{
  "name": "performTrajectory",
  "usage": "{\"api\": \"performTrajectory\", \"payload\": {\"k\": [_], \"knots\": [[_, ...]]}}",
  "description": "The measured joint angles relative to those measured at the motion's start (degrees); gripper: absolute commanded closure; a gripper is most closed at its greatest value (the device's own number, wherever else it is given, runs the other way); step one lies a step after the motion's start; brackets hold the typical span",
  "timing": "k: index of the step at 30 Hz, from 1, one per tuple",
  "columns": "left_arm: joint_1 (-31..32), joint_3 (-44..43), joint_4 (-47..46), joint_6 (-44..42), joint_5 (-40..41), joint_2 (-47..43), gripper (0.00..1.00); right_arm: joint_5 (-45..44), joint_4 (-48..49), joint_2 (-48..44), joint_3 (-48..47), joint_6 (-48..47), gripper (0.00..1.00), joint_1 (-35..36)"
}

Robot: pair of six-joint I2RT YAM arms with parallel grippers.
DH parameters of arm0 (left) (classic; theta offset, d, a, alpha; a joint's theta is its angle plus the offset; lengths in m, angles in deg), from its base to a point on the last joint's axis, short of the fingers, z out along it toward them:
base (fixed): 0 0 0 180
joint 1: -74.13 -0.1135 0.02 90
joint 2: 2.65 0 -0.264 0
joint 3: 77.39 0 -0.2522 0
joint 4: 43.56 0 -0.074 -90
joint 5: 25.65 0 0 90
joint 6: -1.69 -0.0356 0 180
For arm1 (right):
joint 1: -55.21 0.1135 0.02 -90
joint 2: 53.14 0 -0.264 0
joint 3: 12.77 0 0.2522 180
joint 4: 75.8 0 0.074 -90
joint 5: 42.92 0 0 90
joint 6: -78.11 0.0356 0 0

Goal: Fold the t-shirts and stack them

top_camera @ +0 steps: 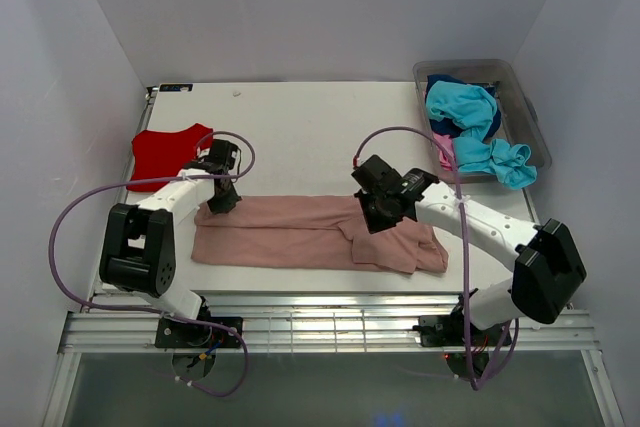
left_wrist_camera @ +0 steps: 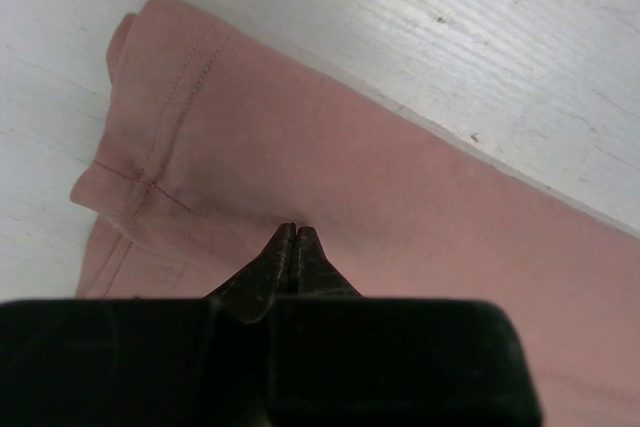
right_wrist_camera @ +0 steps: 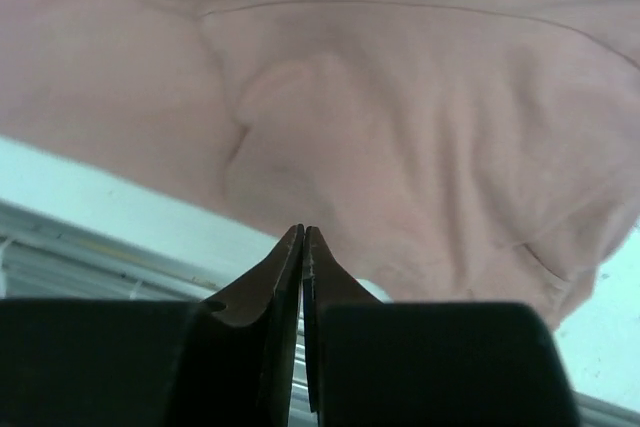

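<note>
Mid-fold on the dusty-pink t-shirt (top_camera: 300, 232)
It lies banded across the near table (top_camera: 300, 127); our left gripper (left_wrist_camera: 295, 234) and right gripper (right_wrist_camera: 303, 234) are clenched, cloth pinched in the left. Next, we judge: grasp both ends, fold across.

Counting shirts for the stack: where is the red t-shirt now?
Top view: the red t-shirt lies at the left edge of the table, just beyond the left claw and the dusty-pink t-shirt.

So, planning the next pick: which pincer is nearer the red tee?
Left. The left pincer is beside the red tee; the right pincer is far across the pink shirt.
</note>
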Motion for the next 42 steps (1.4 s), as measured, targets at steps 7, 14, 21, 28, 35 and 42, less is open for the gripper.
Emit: {"api": "performTrajectory", "payload": {"k": [7,14,21,28,35,42], "knots": [[0.2,3.2,-1.7,0.0,0.4,2.1,1.00,-7.4,-1.2,4.5,0.9,3.1,0.92,-3.4],[0.2,4.0,-3.8,0.9,1.0,2.4,1.00,-10.2,-1.3,10.6,4.1,4.2,0.92,-5.1],[0.9,6.7,-6.0,4.3,2.8,0.3,1.00,-10.6,-1.3,15.7,4.1,3.2,0.92,-9.9],[1.9,10.2,-6.4,9.2,3.7,-3.1,1.00,-10.5,-3.4,23.2,-4.8,-1.2,0.92,-15.8],[4.7,12.4,-4.9,16.0,4.6,-5.3,1.00,-11.2,-7.9,36.3,-23.3,-7.0,0.92,-20.3],[11.5,15.5,-0.6,24.7,5.3,-9.7,1.00,-13.6,-11.2,55.3,-55.8,-10.6,0.92,-22.4]]}}
